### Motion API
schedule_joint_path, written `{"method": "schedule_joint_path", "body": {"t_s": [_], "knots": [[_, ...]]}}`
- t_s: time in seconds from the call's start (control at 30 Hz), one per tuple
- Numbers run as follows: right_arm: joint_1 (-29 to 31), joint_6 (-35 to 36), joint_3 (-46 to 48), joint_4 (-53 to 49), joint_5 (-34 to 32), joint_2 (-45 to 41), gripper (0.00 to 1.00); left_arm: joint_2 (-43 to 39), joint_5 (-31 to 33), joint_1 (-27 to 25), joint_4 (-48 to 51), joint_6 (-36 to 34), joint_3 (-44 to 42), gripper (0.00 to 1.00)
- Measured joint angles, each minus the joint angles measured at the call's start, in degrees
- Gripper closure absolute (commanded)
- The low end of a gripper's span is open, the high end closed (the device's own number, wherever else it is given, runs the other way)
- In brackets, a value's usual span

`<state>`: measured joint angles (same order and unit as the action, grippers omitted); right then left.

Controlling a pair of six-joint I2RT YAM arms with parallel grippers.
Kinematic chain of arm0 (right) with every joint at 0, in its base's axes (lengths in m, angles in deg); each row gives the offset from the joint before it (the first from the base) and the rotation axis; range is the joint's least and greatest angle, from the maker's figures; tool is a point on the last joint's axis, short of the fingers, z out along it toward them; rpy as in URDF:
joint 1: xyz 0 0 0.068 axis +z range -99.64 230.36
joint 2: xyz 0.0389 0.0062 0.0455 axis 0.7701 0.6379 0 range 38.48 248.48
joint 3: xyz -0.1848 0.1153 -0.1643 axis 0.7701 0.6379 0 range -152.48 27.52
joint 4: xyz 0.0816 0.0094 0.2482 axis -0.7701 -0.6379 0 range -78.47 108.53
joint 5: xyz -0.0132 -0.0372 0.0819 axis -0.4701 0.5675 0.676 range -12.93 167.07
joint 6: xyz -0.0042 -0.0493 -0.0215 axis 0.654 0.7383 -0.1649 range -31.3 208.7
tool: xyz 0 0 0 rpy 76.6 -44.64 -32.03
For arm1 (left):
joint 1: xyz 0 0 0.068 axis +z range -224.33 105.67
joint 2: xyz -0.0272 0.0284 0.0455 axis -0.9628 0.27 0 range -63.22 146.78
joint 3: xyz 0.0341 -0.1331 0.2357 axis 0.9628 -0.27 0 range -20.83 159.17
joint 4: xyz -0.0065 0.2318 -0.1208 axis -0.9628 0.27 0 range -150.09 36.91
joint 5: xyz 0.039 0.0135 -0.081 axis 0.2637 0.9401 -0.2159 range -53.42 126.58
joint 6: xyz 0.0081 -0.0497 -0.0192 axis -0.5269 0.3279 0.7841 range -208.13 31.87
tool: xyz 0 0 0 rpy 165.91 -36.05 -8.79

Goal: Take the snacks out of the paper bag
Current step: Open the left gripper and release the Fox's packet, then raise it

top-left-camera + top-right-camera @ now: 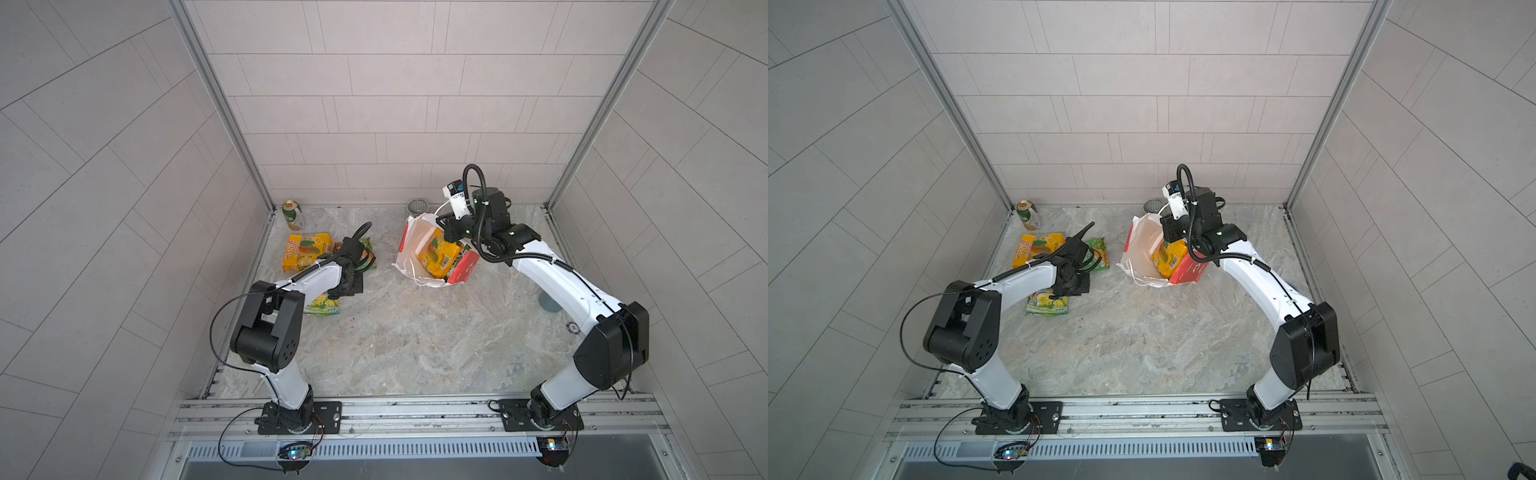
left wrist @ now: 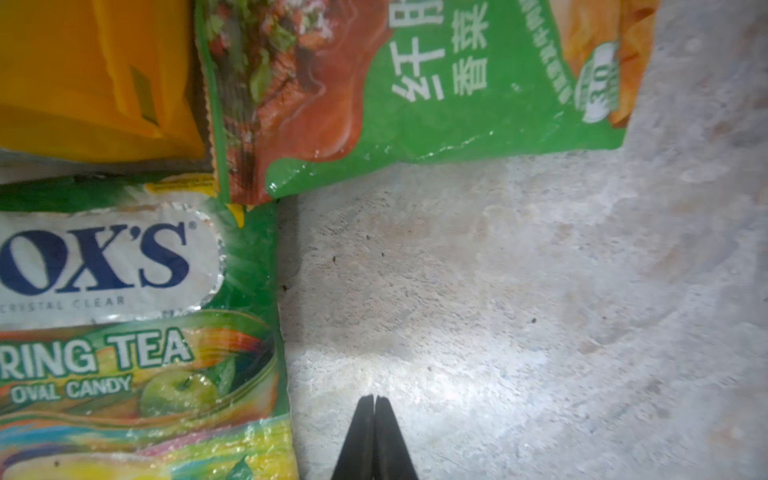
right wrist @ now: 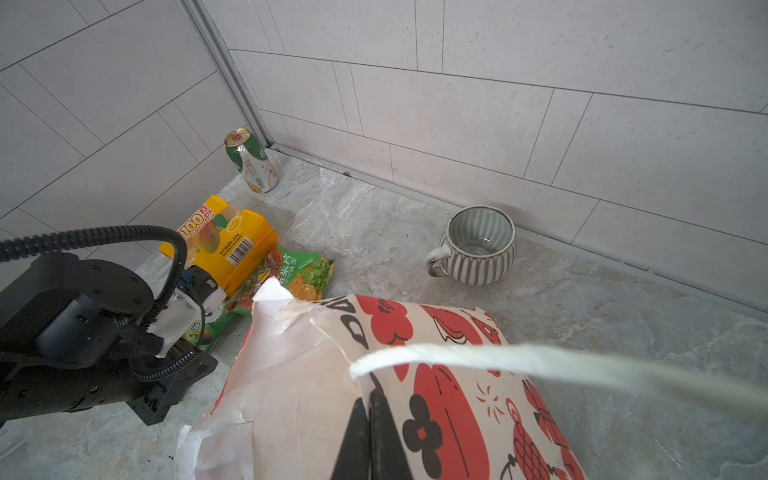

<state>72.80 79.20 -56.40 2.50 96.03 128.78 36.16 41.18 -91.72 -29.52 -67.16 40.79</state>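
Observation:
The paper bag [image 1: 415, 249], white with red prints, lies tilted with its mouth open at the back right in both top views. A yellow-orange packet [image 1: 438, 255] shows inside it. My right gripper [image 3: 369, 395] is shut on the bag's printed wall [image 3: 449, 374], just under the white cord handle [image 3: 540, 361]. Three snacks lie on the table at the left: a yellow-orange packet [image 1: 303, 251], a green chips packet [image 2: 457, 104] and a green-yellow FOX'S packet [image 2: 137, 332]. My left gripper [image 2: 375, 398] is shut and empty over bare table beside the FOX'S packet.
A green-gold drink can [image 1: 293, 214] stands in the back left corner. A ribbed grey mug [image 3: 478, 245] stands by the back wall behind the bag. Tiled walls close in the marbled table [image 1: 415, 340] on three sides.

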Motion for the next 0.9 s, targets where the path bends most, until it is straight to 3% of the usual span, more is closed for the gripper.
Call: {"method": "schedule_joint_path", "body": {"t_s": [0.2,0.9], "knots": [[0.00,0.00,0.00,0.00,0.00,0.00,0.99,3.08,2.56,1.07,0.20,-0.94,0.09,0.93],[0.00,0.02,0.00,0.00,0.09,0.00,0.99,2.23,5.18,5.16,-0.28,-0.87,-0.28,0.91]]}}
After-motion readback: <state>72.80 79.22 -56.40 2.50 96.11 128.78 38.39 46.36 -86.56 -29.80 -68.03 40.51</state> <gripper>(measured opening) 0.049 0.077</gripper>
